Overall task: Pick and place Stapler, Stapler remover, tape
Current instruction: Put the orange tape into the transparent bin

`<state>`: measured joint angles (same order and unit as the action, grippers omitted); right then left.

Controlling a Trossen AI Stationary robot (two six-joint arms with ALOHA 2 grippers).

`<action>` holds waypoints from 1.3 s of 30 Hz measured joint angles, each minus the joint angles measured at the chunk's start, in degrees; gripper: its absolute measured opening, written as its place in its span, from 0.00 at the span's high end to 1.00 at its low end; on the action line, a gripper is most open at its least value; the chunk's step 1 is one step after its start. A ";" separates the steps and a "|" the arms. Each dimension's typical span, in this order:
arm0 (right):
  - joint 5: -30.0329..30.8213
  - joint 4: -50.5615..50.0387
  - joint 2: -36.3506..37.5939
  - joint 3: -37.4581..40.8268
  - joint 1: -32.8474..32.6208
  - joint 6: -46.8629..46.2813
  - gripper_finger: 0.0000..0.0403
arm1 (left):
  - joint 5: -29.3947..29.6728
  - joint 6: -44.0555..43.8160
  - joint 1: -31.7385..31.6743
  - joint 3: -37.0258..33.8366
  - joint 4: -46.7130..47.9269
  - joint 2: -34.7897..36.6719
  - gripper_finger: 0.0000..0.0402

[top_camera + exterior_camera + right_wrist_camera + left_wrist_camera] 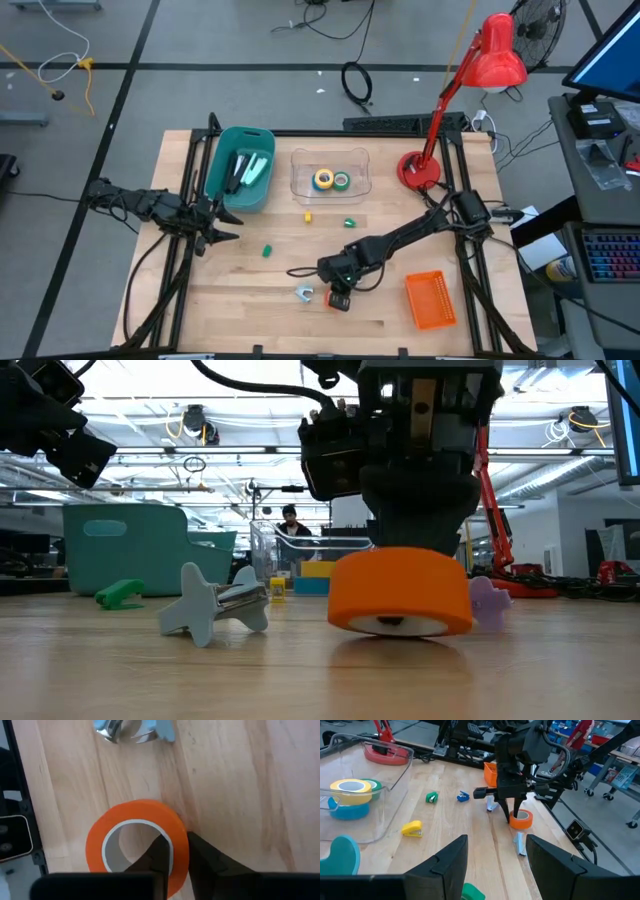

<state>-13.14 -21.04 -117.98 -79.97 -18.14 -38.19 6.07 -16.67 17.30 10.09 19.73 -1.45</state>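
The orange tape [135, 827] sits tilted on the wooden table near its front edge, hollow centre up. My right gripper [181, 852] comes down on it and is shut on its wall. The grey-blue stapler remover [305, 292] lies on its side just left of the roll. Small staplers lie loose: yellow [308, 215], green [350, 222] and another green [267, 250]. Yellow, blue and green tape rolls [330, 180] sit in a clear tray [362, 160]. My left gripper [495, 865] waits open at the table's left, by the teal bin [240, 168]. My right gripper has one finger [160, 852] inside the orange roll's hollow and the other [207, 860] outside, with the roll's wall [180, 847] pinched between them. The fingers slant down from above. The roll is tilted, its near edge off the table.
An orange basket [430, 298] stands at the front right, right of my right gripper. A red desk lamp [418, 170] stands at the back right. The teal bin holds staplers. The stapler remover and the orange roll lie between the loose staplers and the front edge.
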 joint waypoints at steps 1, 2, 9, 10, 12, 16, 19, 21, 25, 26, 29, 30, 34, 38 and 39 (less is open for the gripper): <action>0.01 0.06 0.18 0.05 0.17 -0.62 0.92 | 0.00 0.00 0.00 0.00 0.02 0.02 0.49; 0.09 0.19 0.38 0.10 0.42 -1.41 0.92 | -0.02 0.00 -0.01 0.00 0.07 0.00 0.49; 1.91 1.94 6.99 0.27 2.59 -5.59 0.92 | -0.02 0.24 -0.02 0.00 0.06 0.02 0.49; 1.66 2.93 8.45 0.27 2.93 -5.68 0.92 | -0.02 0.29 0.00 0.00 0.04 0.00 0.49; 1.91 5.91 11.23 0.16 3.70 -5.15 0.92 | -0.02 0.60 0.00 0.00 -0.04 0.00 0.49; 5.60 10.87 17.74 0.09 6.39 0.95 0.92 | 0.01 0.83 -0.01 0.00 -0.21 0.00 0.49; 8.70 11.90 22.30 0.07 9.08 7.27 0.92 | 0.04 0.48 -0.01 0.00 -0.22 0.00 0.49; 10.81 12.30 24.87 0.07 11.24 11.77 0.92 | 0.57 -0.35 -0.02 0.00 -0.24 0.00 0.49; 16.68 11.39 29.31 0.07 16.68 21.39 0.92 | 1.81 -1.70 0.00 0.00 -0.24 0.00 0.49; 18.03 10.73 29.99 0.06 18.19 23.87 0.92 | 1.89 -1.67 -0.02 0.00 -0.24 0.00 0.49; 21.30 6.28 31.08 0.01 22.84 30.47 0.92 | 1.90 -1.65 0.00 0.00 -0.24 0.02 0.49; 22.07 4.39 31.15 0.01 24.45 32.06 0.92 | 1.90 -1.64 0.00 0.00 -0.24 0.02 0.49; 22.73 -2.30 30.16 0.03 31.44 36.71 0.92 | 1.90 -1.70 -0.02 0.00 -0.24 0.00 0.49; 22.27 -6.15 27.50 0.12 37.39 38.59 0.89 | 1.97 -1.72 -0.02 0.00 -0.24 0.00 0.49; 21.85 -6.12 26.75 0.09 38.57 39.15 0.89 | 1.97 -1.74 0.00 0.00 -0.24 0.00 0.49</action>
<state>8.71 -27.17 -91.22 -79.88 20.43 0.95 8.03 -18.40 17.30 10.09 19.49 -1.45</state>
